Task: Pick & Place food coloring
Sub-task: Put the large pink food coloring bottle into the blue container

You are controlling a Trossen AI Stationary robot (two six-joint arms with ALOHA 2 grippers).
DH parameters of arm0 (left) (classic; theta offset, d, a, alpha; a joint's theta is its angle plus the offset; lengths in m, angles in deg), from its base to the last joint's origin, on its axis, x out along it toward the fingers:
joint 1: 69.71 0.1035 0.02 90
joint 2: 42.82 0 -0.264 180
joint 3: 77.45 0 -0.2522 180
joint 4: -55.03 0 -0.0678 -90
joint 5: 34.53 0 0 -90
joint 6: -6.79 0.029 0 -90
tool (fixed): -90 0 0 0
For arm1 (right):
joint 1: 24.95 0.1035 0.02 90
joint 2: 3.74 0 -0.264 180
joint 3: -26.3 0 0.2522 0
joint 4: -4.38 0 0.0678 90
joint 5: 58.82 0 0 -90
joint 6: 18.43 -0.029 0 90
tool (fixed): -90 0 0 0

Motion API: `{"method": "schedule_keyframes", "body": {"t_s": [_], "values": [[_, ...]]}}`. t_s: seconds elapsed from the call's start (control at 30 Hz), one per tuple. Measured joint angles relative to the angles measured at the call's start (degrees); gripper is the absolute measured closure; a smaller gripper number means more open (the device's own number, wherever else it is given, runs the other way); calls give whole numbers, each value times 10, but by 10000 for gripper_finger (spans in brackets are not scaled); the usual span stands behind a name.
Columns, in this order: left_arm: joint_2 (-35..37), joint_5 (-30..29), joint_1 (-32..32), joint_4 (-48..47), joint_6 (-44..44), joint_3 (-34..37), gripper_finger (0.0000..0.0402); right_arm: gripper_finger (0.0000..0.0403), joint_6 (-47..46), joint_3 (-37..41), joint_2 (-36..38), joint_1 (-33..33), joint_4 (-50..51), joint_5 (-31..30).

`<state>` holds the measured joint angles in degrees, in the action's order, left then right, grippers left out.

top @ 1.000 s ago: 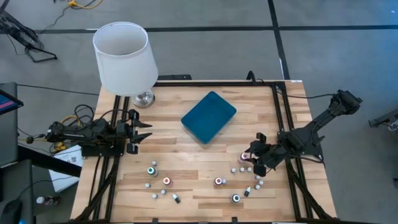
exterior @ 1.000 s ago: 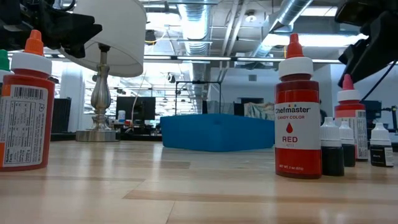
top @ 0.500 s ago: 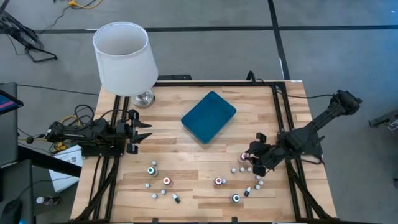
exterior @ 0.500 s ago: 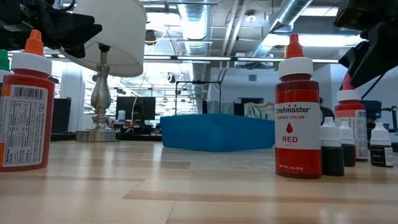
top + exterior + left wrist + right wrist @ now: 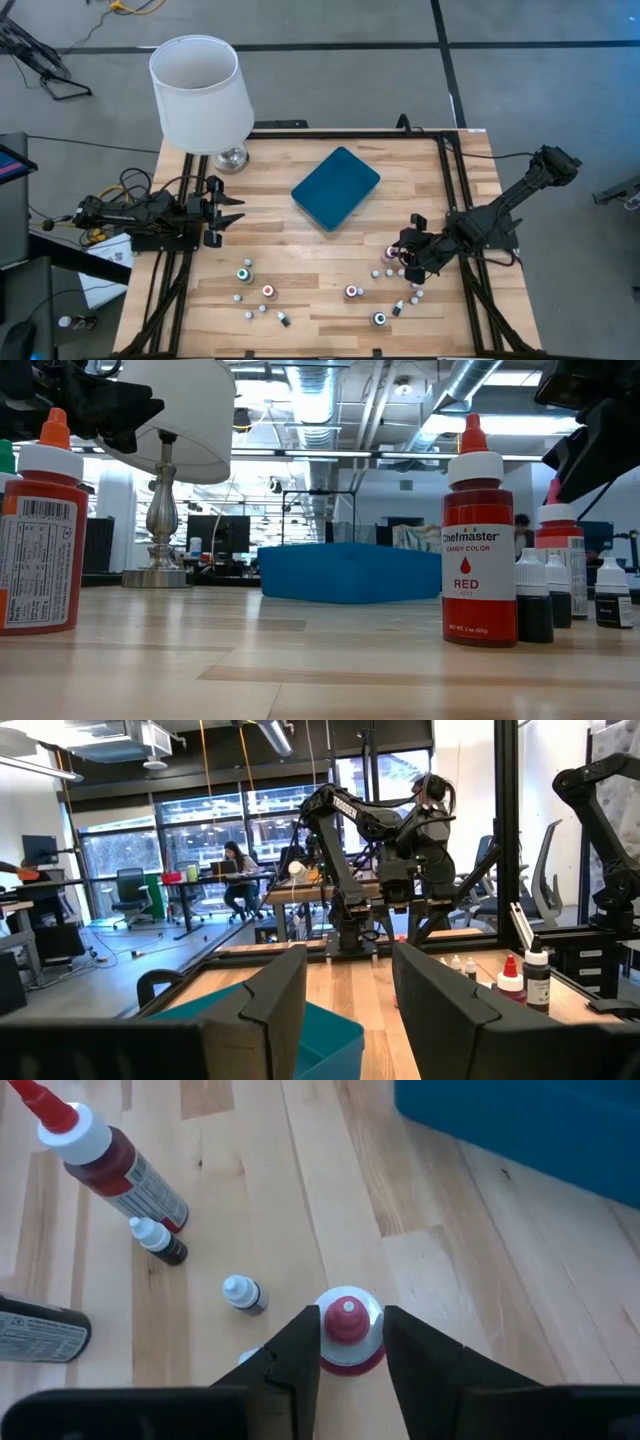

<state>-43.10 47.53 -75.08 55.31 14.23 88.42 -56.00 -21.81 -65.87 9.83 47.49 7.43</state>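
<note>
Several small food coloring bottles stand or lie on the near half of the wooden table, among them ones with red tops and green tops. My right gripper is open, tilted down over a red-topped bottle, one finger on each side of its white shoulder. This bottle also shows in the low view. The teal tray lies at the table's middle, toward the far side. My left gripper is open and empty at the table's left edge. My right gripper's fingers stand close against two opposite sides of the red-topped bottle's white shoulder, slanting down from the table's right. I cannot tell whether they touch it. The bottle stands upright on the table.
A lamp with a white shade stands at the far left corner. A tall red bottle and small dark bottles stand near the table's front. More bottles stand on the near side of the right gripper. A black frame runs along the table's edges.
My right gripper has closed a little, so that its fingers now stand closer around the red-topped bottle. The bottle has stayed where it was.
</note>
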Motion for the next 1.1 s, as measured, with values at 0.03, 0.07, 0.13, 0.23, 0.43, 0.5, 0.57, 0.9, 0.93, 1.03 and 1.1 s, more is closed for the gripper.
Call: {"method": "schedule_keyframes", "body": {"t_s": [0.03, 0.07, 0.13, 0.23, 0.43, 0.5, 0.57, 0.9, 0.93, 1.03, 1.1], "values": [[0, 0, 0, 0, 0, 0, 258, 301, 0, 0, 0, 0, 0, -1], [0, 0, 0, 0, 0, 0, 258, 301, 0, 0, 0, 0, 0, -3], [0, 0, 0, 0, 0, 0, 258, 301, 0, 0, 0, 0, 1, -5], [0, 0, 0, 0, 0, 0, 258, 308, 4, 0, 0, 0, 1, -6], [0, 0, 0, 0, 0, 0, 258, 339, 5, 0, 0, 0, 2, -11], [0, 0, 0, 0, 0, 0, 258, 348, 6, 0, 0, 0, 2, -12], [0, 0, 0, 0, 0, 0, 258, 355, 7, 0, 0, 0, 2, -14], [0, 0, 0, 0, 1, 0, 258, 366, 17, 0, 0, 0, 2, -22], [0, 0, 0, 0, 1, 0, 258, 366, 17, 0, 0, 0, 2, -24], [0, 0, 0, 0, 1, 0, 258, 368, 18, 1, 0, 0, 3, -35], [0, 0, 0, 0, 1, 0, 258, 369, 21, 1, 0, 0, 1, -36]]}}
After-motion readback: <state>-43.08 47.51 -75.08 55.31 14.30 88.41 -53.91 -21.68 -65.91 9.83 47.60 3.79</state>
